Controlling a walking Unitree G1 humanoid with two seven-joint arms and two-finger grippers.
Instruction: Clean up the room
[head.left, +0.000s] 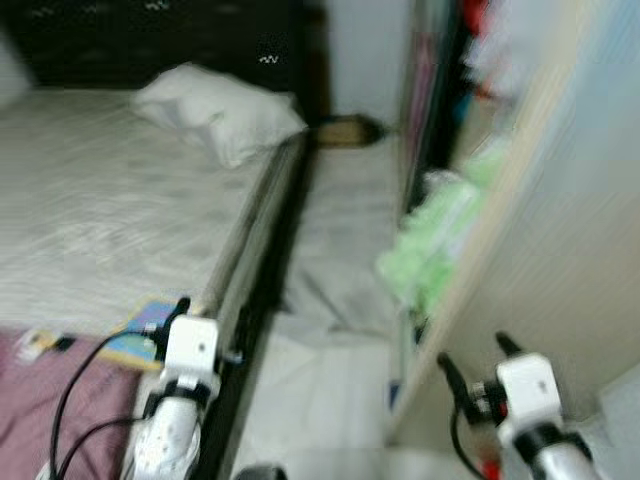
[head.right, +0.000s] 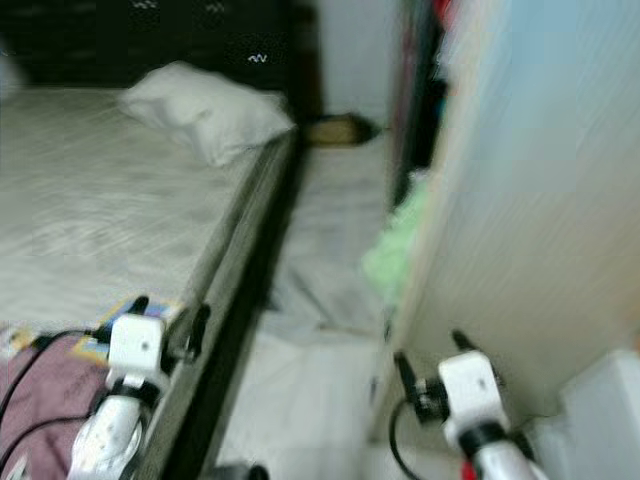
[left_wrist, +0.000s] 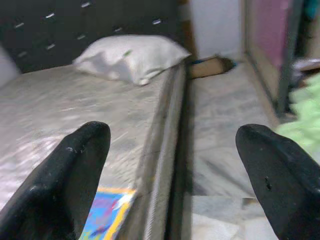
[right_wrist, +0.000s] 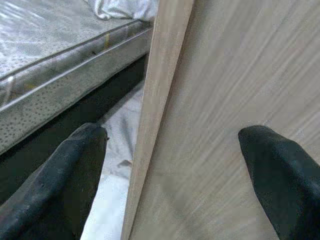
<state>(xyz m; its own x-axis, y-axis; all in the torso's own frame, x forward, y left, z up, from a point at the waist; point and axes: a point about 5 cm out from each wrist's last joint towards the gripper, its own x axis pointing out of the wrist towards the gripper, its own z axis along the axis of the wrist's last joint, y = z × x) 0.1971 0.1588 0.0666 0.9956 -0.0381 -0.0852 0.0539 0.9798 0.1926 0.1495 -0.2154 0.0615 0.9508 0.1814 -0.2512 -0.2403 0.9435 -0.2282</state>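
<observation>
The picture is blurred. A bed (head.left: 100, 210) with a white pillow (head.left: 215, 110) stands on the left. On its near corner lie a maroon cloth (head.left: 40, 400) and a colourful flat book (head.left: 140, 335). Green cloth (head.left: 435, 235) spills from the open wardrobe on the right. My left gripper (left_wrist: 172, 135) hovers open over the bed's near edge, next to the book, holding nothing. My right gripper (head.left: 475, 352) is open low beside the wooden wardrobe door (head.left: 560, 220); in the right wrist view the door's edge (right_wrist: 160, 100) runs between its fingers.
A narrow aisle of pale floor (head.left: 340, 250) runs between bed and wardrobe, with what looks like a rumpled white sheet on it. A brown thing (head.left: 345, 130) lies at its far end by the wall. A white box (head.right: 600, 410) stands at the lower right.
</observation>
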